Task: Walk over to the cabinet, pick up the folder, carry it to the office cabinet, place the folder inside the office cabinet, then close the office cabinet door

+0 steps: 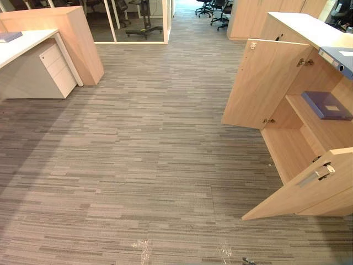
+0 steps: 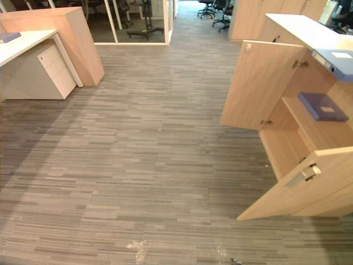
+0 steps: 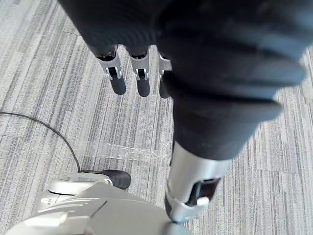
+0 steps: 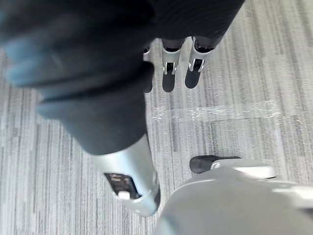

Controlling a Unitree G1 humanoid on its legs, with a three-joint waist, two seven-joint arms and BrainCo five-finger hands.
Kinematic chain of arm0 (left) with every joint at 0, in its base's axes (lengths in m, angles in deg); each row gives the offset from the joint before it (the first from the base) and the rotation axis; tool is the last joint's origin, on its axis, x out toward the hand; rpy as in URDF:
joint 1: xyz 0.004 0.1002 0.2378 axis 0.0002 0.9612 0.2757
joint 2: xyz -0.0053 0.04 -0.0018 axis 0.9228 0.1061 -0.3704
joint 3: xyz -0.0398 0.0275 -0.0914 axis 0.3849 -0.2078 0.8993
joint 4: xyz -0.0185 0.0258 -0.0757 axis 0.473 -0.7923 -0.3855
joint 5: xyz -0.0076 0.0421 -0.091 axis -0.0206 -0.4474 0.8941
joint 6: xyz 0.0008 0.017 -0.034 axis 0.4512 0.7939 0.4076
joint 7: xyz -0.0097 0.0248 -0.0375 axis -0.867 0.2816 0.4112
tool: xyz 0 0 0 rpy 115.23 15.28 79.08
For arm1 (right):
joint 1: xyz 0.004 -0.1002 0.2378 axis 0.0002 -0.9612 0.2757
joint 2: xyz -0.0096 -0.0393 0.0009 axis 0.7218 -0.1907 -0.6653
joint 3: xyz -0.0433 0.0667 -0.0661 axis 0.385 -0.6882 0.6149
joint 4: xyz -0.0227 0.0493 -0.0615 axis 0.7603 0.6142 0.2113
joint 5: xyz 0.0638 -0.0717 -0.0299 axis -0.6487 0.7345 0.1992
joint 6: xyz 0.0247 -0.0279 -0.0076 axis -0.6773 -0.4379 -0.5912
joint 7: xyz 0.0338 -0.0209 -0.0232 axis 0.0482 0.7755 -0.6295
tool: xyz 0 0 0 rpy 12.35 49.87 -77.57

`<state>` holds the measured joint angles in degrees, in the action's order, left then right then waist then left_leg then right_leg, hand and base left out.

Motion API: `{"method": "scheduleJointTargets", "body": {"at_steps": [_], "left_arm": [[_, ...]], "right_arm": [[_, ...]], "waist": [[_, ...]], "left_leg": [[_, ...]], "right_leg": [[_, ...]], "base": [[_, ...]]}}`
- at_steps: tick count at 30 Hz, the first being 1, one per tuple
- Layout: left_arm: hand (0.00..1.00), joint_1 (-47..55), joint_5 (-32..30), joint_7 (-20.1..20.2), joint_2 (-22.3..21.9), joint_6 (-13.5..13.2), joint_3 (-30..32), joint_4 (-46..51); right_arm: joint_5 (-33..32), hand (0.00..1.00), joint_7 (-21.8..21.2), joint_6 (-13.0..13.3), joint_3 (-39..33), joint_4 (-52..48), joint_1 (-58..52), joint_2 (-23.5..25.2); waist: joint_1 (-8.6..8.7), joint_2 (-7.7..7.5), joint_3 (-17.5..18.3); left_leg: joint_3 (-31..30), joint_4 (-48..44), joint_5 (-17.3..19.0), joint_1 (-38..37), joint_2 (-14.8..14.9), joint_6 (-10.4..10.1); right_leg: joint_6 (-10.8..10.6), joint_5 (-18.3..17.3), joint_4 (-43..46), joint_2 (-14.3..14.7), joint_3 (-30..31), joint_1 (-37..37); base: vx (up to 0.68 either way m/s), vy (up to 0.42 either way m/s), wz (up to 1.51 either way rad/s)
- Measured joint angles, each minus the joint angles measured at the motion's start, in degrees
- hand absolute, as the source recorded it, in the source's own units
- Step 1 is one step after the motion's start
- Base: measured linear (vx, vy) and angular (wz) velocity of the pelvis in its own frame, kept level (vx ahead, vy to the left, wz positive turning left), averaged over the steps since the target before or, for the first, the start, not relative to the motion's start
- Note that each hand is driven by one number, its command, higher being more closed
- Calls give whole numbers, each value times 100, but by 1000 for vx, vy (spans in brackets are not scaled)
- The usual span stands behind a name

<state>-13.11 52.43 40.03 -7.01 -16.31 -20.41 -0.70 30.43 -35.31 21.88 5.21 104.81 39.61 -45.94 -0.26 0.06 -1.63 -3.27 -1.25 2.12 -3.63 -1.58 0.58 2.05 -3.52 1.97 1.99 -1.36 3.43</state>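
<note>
1. A grey striped carpet [image 1: 143, 143] fills a broad office floor, seen from the robot's head looking down.
2. On the right stands the office cabinet [image 1: 292, 154], pale wood with a white top, both doors swung wide open.
3. The far door [image 1: 265, 83] points out toward the room; the near door [image 1: 309, 187] juts across the carpet and carries a metal handle [image 1: 315, 175].
4. The folder [image 1: 326, 105], blue-purple with a pale label, lies flat on the shelf [image 1: 322, 132] inside the office cabinet, apart from both hands.
5. A blue-grey binder [image 1: 337, 59] lies on the cabinet's top, above the opening.
6. At the far left is a white counter [image 1: 25, 47] with a white drawer unit [image 1: 56, 69] under it and a wooden partition [image 1: 77, 38] beside it. A small blue item [image 1: 10, 36] lies on the counter; what it is cannot be told.
7. Office chairs [image 1: 212, 8] stand in the distance.
8. The left hand [image 3: 210, 63] hangs above the carpet, its fingers [image 3: 117, 81] straight and loose, holding nothing.
9. The right hand [image 4: 93, 68] hangs likewise, fingers [image 4: 195, 73] straight, empty.
10. Strips of clear tape [image 1: 142, 249] are stuck to the carpet near the robot.
</note>
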Motion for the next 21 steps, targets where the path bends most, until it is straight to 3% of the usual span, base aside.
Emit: {"method": "scheduleJointTargets", "body": {"at_steps": [12, 21], "left_arm": [[0, -142, 131, 210, 83, -115, -158, -155], [0, -144, -435, -293, 76, -270, -398, 49]], "right_arm": [[-1, 0, -144, -3, 5, 165, 216, -16], [-9, 0, 156, 63, 57, 135, 241, -22]], "waist": [[-3, -22, -39], [37, -18, -202]], "left_leg": [[0, 121, -105, -53, -98, 112], [35, 332, -243, -132, -103, 70]], "right_leg": [[-80, 246, -328, -75, 32, 152], [-135, 348, -369, -126, 85, 136]], "base": [[-29, 35, -1], [-46, 26, -3]]}}
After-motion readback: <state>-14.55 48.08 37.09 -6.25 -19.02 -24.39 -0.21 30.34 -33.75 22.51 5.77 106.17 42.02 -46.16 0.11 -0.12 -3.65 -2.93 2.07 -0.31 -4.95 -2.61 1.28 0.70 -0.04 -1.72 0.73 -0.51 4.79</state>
